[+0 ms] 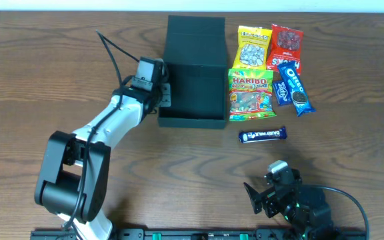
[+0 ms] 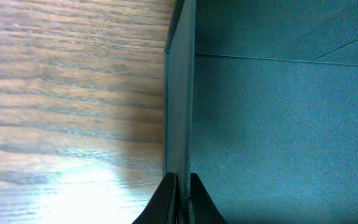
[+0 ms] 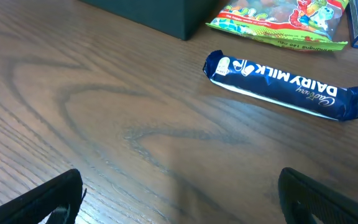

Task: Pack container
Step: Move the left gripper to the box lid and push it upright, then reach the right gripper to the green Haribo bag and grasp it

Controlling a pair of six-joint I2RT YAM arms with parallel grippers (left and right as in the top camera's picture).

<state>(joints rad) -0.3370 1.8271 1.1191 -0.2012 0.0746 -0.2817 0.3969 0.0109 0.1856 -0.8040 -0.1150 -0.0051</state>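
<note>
The dark green-black container (image 1: 193,90) stands open at the table's middle back, its flap lid (image 1: 195,40) laid back. My left gripper (image 1: 165,93) is shut on the container's left wall; the left wrist view shows that wall (image 2: 180,112) pinched between the fingers (image 2: 182,186). My right gripper (image 1: 262,197) is open and empty near the front edge, its fingers wide apart in the right wrist view (image 3: 179,193). A blue Dairy Milk bar (image 1: 263,135) lies ahead of it and also shows in the right wrist view (image 3: 281,85).
Right of the container lie a Haribo bag (image 1: 251,94), a yellow snack bag (image 1: 253,46), a red snack bag (image 1: 286,48) and blue Oreo packs (image 1: 296,87). The Haribo bag's edge (image 3: 278,22) shows in the right wrist view.
</note>
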